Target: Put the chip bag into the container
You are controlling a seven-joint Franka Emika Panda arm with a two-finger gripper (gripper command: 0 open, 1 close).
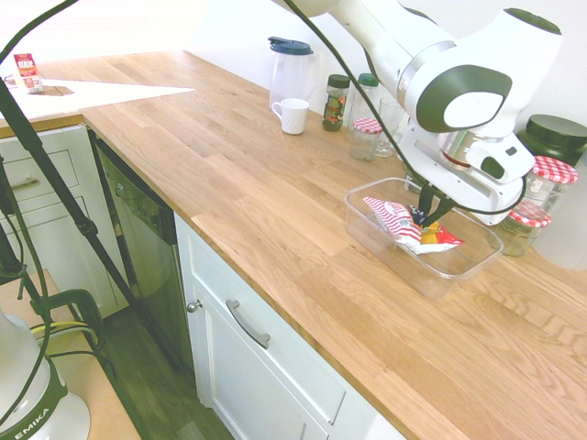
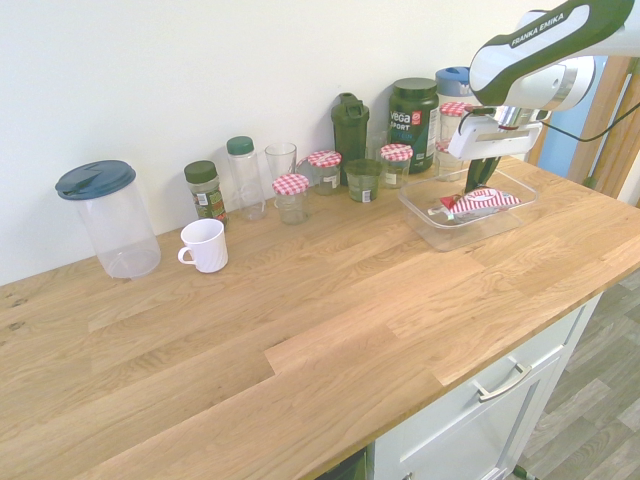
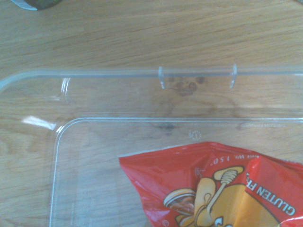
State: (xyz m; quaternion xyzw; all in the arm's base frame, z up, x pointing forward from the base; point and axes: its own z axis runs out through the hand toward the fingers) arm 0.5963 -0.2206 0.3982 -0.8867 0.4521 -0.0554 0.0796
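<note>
Down inside the container (image 1: 362, 220) sits my gripper (image 1: 427, 214), lowered over the chip bag (image 1: 404, 225), its dark fingers (image 2: 480, 172) reaching to the bag's far end. They are shut, but whether they pinch the packet I cannot tell; the wrist housing hides the tips from one side, and they are too small to judge from the other.

The chip bag lies flat on the floor of the clear tub, its red-and-white striped end toward the worktop's (image 1: 248, 192) front edge and its yellow-orange end under my gripper. In the wrist view the packet (image 3: 213, 189) shows red with a yellow cartoon figure, filling the lower part, with the tub's rounded corner and rim (image 3: 142, 72) beyond it.

Checked-lid jars (image 1: 526, 220) stand just beside the container on the wall side. Further along the wall stand a dark supplement tub (image 2: 413, 110), a white mug (image 2: 205, 244) and a clear pitcher with a blue lid (image 2: 105, 215).
</note>
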